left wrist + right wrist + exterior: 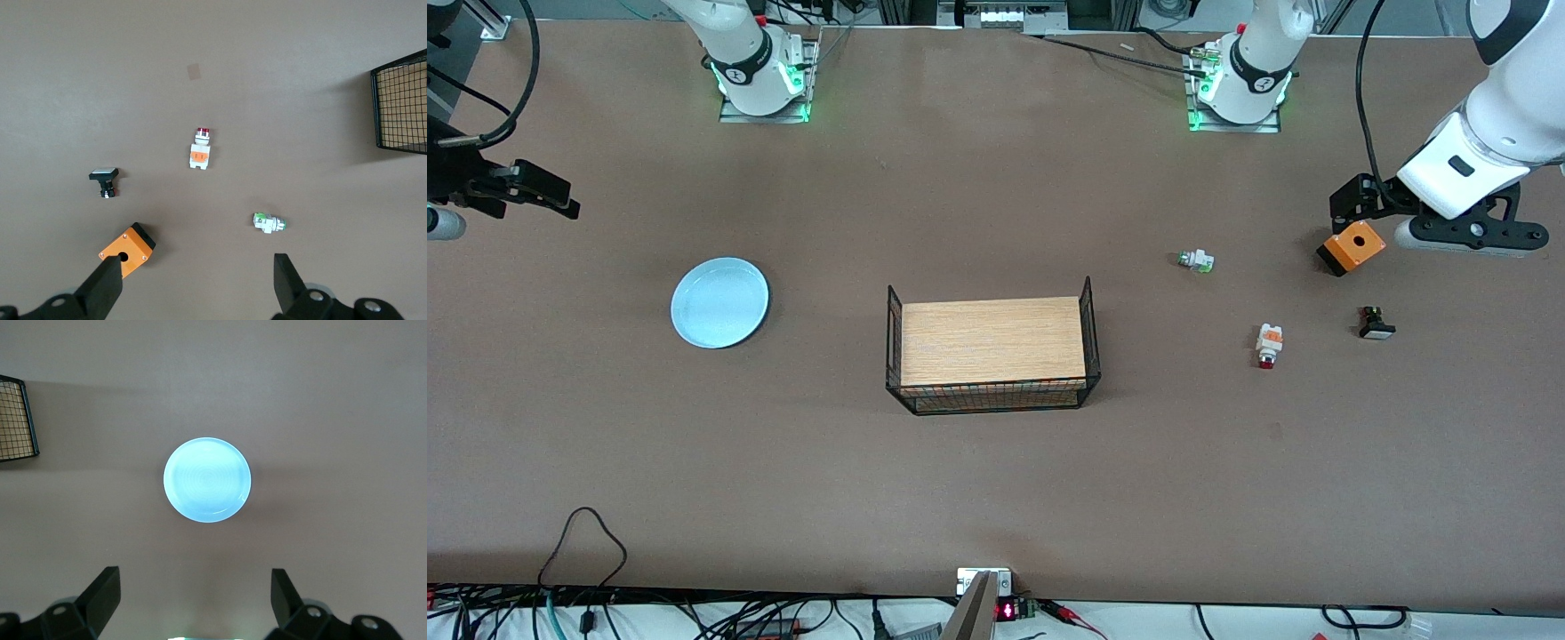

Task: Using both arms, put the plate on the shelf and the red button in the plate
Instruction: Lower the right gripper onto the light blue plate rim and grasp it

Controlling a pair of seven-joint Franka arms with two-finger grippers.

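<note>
At the left arm's end of the surface point(996, 498), the left pincer point(197, 283) hangs in the air above the orange box point(1352, 247). Jaws spread wide, holding nothing, touching nothing. From the left wrist view the box point(128, 249) with its black hole sits just by one finger point(103, 283); contact not seen.

Right pincer point(195, 597) hangs over the right arm's end of the surface, jaws equally wide, empty. Plate point(207, 479) lies flat below it, well clear of both fingers.

No readable writing or brand on any part. Small red lit display at the near edge of the surface, character not legible.

Plate point(719, 302): pale blue, round, upright, faint rings, toward the right arm's end, apart from the wire basket point(991, 348) with its wooden board at mid-surface.

Red button point(1268, 345): lies on its side toward the left arm's end, long axis running roughly toward the front camera, red tip at the nearer end, white block farther. In the left wrist view point(199, 149) orange band visible mid-body.

Green-tipped part point(1196, 260) lies farther from the camera than the red button; black part with white cap point(1375, 324) beside it, closer to the left arm's end.
</note>
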